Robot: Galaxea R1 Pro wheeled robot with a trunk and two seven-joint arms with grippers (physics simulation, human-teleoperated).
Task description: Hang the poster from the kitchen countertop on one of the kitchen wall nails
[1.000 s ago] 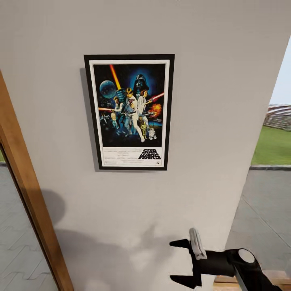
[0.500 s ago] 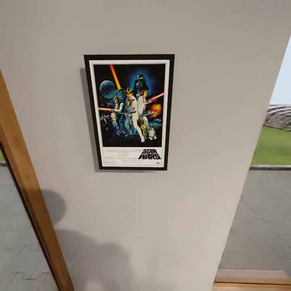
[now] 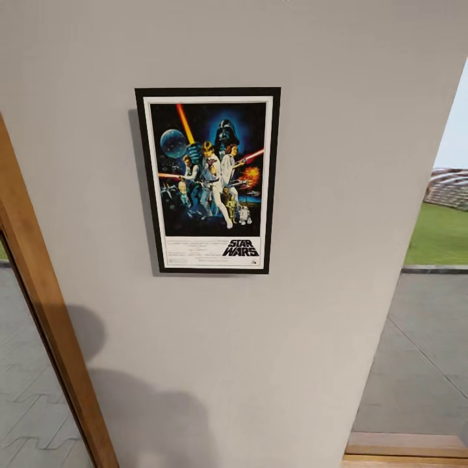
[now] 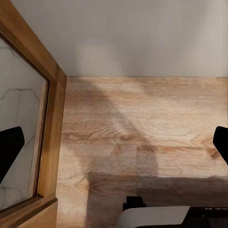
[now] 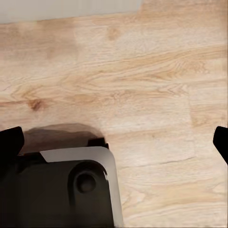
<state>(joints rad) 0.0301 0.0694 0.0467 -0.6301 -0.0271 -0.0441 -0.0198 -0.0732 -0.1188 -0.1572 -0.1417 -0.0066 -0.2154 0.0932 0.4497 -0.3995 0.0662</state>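
Observation:
The Star Wars poster [image 3: 208,180] hangs flat and upright on the light-grey wall [image 3: 338,130], with nothing holding it. The nail is hidden behind it, and the kitchen countertop is out of view. My left gripper [image 4: 114,147] points down at the wooden floor [image 4: 142,114]; its dark fingertips [image 4: 9,149] stand wide apart at the picture's two sides, open and empty. My right gripper [image 5: 114,142] also faces the floor [image 5: 142,71], open, with nothing between its fingertips [image 5: 10,142].
A wooden door frame [image 3: 45,312] with glass runs down the left of the wall. Right of the wall's edge is an opening onto pavement [image 3: 422,351] and grass. The robot's dark base [image 5: 61,190] sits on the floor below the right gripper.
The right gripper, seen a second ago at the head view's lower right below the poster, has dropped out of that view. The poster has not moved.

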